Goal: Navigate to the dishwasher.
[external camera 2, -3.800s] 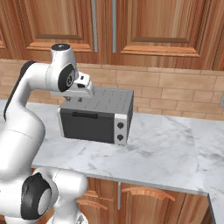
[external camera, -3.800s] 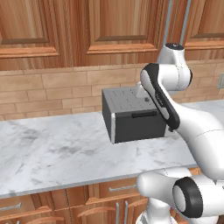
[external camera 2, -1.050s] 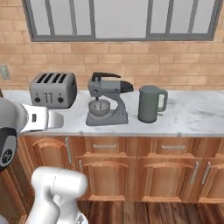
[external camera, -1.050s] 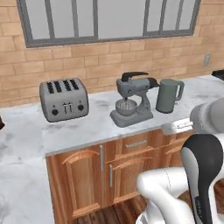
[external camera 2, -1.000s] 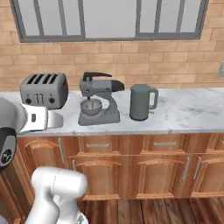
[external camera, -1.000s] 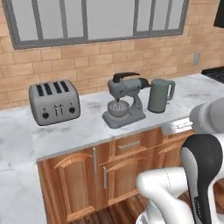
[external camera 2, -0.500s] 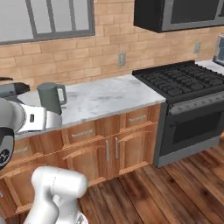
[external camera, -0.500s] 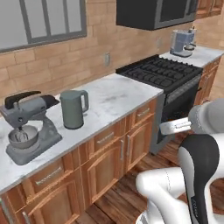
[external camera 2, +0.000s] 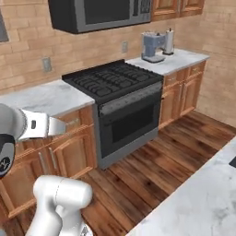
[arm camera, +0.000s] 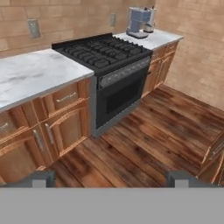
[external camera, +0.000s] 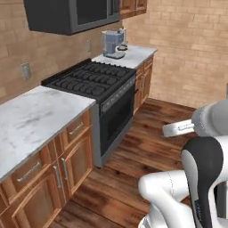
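Observation:
The dishwasher is out of view; no flat light-grey front panel shows along this stretch of cabinets. My gripper point(arm camera: 111, 180) is open, its two dark fingertips point(arm camera: 40, 177) wide apart with nothing between them, held out over the wooden floor point(arm camera: 148, 131). It faces the black gas range point(arm camera: 109, 61). My white hand point(external camera: 179, 129) sticks out sideways from the arm, as it also does in the right base view point(external camera 2: 46, 126).
The black range point(external camera: 98, 84) point(external camera 2: 117, 87) stands between wooden cabinets with marble counters point(external camera: 31, 120). A microwave point(external camera 2: 99, 14) hangs above it. A blue-grey coffee machine point(external camera 2: 152, 46) sits on the far counter. A marble island edge point(external camera 2: 198, 198) lies at lower right. A brick wall point(external camera: 191, 49) closes the end.
The whole scene has swung: the base has turned to the right. Toaster, mixer and kettle have left the views; the range and end wall now show.

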